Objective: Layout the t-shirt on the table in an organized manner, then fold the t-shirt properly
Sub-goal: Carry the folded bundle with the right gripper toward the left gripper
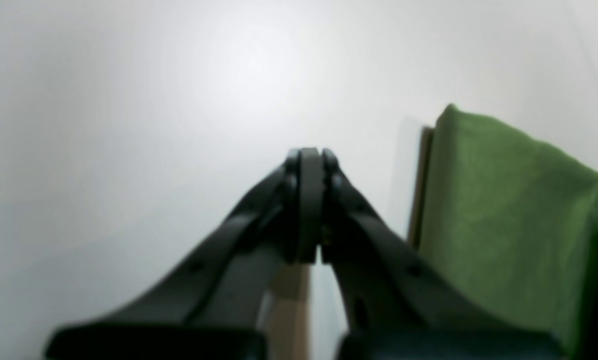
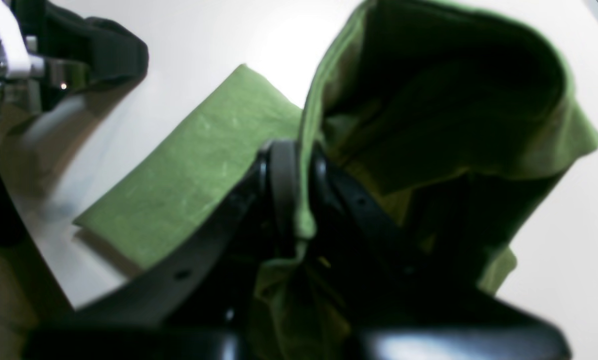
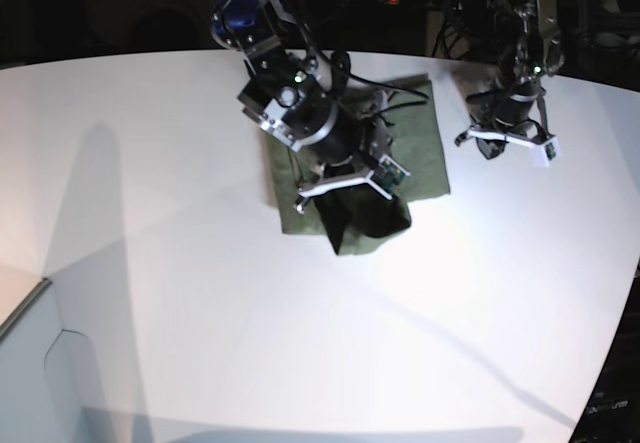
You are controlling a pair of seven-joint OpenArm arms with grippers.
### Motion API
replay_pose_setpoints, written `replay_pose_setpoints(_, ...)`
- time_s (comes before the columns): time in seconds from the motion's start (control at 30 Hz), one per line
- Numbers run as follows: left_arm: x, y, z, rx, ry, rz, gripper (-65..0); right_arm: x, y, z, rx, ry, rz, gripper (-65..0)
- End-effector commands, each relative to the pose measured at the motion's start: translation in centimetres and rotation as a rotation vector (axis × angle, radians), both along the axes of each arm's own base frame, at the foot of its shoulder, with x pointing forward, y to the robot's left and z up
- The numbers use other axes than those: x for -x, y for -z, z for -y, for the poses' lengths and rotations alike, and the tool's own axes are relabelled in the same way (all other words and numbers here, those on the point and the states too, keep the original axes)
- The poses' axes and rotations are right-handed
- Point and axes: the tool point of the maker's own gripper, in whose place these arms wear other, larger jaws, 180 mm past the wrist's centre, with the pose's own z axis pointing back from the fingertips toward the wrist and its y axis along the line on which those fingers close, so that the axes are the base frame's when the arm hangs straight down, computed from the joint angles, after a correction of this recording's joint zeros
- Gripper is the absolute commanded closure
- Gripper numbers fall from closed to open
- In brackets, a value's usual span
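Lying near the upper middle of the base view, the plain olive-green soft cotton t-shirt (image 3: 425, 158) is already a compact, part-folded rectangle on the large smooth matte white table (image 3: 180, 293), with one dark flap lifted off it toward the lower centre of that frame. That lifted flap hangs from the right gripper (image 2: 299, 200), whose black jaws are pinched tight on a bunched edge of the cloth in the right wrist view, the fabric ballooning up into a hollow fold at the upper right of that frame while a flat green panel lies on the tabletop at the left. Off to the upper right of the base view, the left gripper (image 1: 309, 200) rests on the table apart from the garment; in its own wrist view the jaws are pressed together on nothing, with only bare table ahead and the shirt's edge at the right side of the frame. My judgement is that a fold is being carried across by one arm alone. With nothing pinning the lower layers, the pull could drag the whole stack askew or undo earlier creases. The pinch also looks bunched rather than flat, so the flap may land twisted or wrinkled, or slip out of the jaws.
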Motion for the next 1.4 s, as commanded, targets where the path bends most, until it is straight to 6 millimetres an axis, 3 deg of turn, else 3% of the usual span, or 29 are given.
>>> replay_pose_setpoints(0.0,1.2,1.1,0.2,0.005,0.01,-0.072,0.0,-0.7,-2.0,-1.0,-0.057,0.0,0.046,0.0)
replay_pose_setpoints(0.13,0.7,1.1,2.7,0.016,0.085,-0.069,0.0,-0.4,-2.3,-2.2,-0.072,-0.021,0.045,0.0)
replay_pose_setpoints(0.27,0.8,1.4,3.6,0.023,0.104,-0.076,0.0,0.2,-3.0,-3.8,-0.081,-0.072,0.063,0.0)
replay_pose_setpoints(0.63,0.2,1.2,3.7,0.024,0.105,-0.068,0.0,2.1,-3.6,-6.5,-0.093,-0.162,0.07,0.0)
replay_pose_setpoints(0.83,-0.3,0.9,3.5,0.019,0.107,-0.057,0.0,3.6,-2.3,-8.1,-0.071,-0.231,0.046,0.0)
replay_pose_setpoints(1.07,0.2,0.8,3.1,0.013,0.102,-0.058,0.0,2.7,-1.2,-8.3,-0.028,-0.255,0.045,0.0)
replay_pose_setpoints(1.37,0.3,-0.7,1.4,-0.041,0.116,-0.03,0.0,1.8,-1.7,-7.4,-0.013,-0.246,0.075,0.0)
